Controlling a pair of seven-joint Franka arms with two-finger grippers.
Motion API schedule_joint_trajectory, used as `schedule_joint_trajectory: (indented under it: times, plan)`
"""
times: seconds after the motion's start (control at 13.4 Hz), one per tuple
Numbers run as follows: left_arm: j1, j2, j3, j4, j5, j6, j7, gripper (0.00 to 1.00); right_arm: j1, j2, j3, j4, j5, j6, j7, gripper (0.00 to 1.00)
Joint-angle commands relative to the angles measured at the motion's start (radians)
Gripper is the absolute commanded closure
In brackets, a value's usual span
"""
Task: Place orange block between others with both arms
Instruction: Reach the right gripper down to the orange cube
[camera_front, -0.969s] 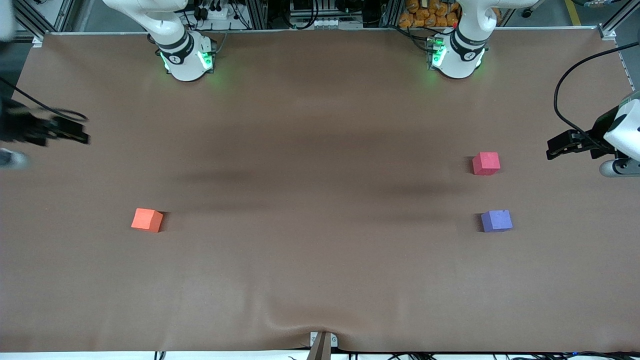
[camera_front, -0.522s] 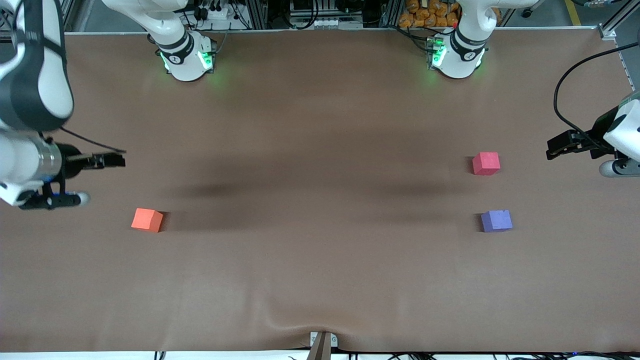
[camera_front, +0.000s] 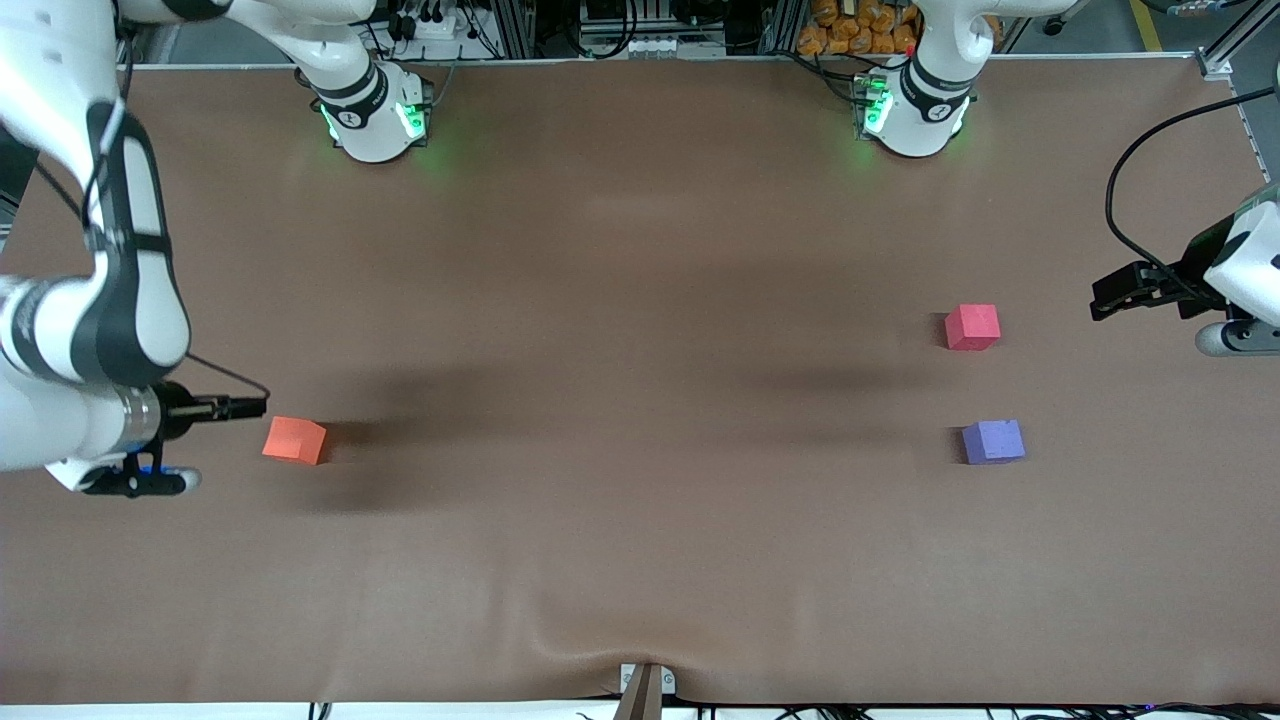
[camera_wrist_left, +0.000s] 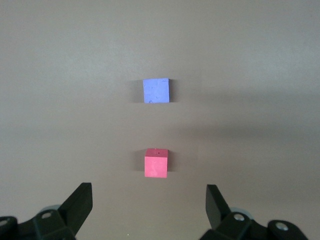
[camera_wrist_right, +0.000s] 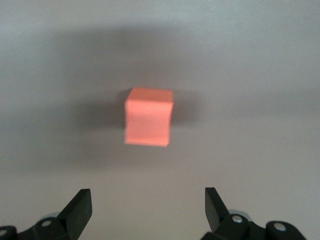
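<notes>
Beside the orange block (camera_front: 294, 440): my right gripper (camera_front: 252, 406), spread, empty.
My left gripper (camera_front: 1108, 298) waits spread near the pinkish-red cube (camera_front: 972, 327) and bluish-purple cube (camera_front: 992, 441).

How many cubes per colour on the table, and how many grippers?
Orange cube: 1
Red cube: 1
Purple cube: 1
Grippers: 2, right gripper open beside the orange cube, left gripper open at the left arm's end of the table
Total: 3 cubes, 2 grippers
</notes>
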Motion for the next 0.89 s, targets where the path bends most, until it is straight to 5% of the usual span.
schedule_joint_trajectory:
  times: [0.0, 0.82]
  plan:
    - [0.0, 0.008, -0.001, 0.015, -0.012, -0.011, -0.019, 0.0, -0.06, 0.036, 0.013, 0.045, 0.005, 0.045, -0.002, 0.0]
    - [0.0, 0.011, -0.001, 0.015, -0.012, -0.011, -0.019, 0.0, -0.019, 0.162, 0.013, 0.039, -0.009, 0.206, 0.007, 0.0]
